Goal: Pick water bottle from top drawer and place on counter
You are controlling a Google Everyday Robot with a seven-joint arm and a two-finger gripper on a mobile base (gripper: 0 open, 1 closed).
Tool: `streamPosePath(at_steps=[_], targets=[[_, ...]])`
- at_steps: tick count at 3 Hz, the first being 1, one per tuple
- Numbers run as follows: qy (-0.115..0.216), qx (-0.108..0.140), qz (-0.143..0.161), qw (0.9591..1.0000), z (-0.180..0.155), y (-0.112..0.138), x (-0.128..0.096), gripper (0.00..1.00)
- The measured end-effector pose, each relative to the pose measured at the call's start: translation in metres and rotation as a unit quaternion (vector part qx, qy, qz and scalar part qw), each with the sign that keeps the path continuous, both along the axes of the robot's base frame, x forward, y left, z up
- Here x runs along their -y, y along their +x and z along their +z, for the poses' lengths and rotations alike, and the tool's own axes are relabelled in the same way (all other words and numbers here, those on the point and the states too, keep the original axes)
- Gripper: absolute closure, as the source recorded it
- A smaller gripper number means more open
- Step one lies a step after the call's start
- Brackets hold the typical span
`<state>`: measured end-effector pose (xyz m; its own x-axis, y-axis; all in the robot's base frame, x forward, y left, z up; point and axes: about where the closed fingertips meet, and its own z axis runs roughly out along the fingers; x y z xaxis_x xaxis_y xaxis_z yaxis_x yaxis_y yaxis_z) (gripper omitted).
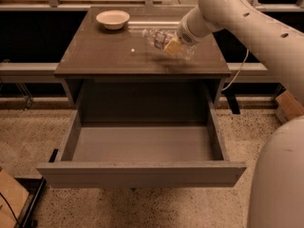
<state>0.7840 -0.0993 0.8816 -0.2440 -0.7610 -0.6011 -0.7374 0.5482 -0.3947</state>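
Gripper (176,45) is over the right-back part of the worktop (104,56), clenched on the water bottle (159,38). The bottle lies near horizontal with its long axis left-right, cap end sticking out left of the gripper toward the bowl (112,19). It looks just off the surface, with a shadow beneath. Top drawer (142,146) is open and empty below. Next move is probably straight down, then release.

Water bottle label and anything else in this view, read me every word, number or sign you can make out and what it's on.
Label of the water bottle: print too blurred to read.
No text on the counter, bowl or top drawer.
No markings on the gripper, which grips the bottle over the counter's right rear.
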Motion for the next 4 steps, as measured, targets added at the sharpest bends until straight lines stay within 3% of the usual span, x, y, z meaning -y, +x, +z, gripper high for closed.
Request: streamPosePath(at_steps=[1,3,4], targets=[[0.012,-0.004,-0.004,0.9999,-0.008,0.024,-0.009,0.58],[0.019,-0.017,-0.006,0.9997,-0.019,0.040,-0.017,0.11],[0.019,-0.018,-0.006,0.9996,-0.022,0.041,-0.018,0.00]])
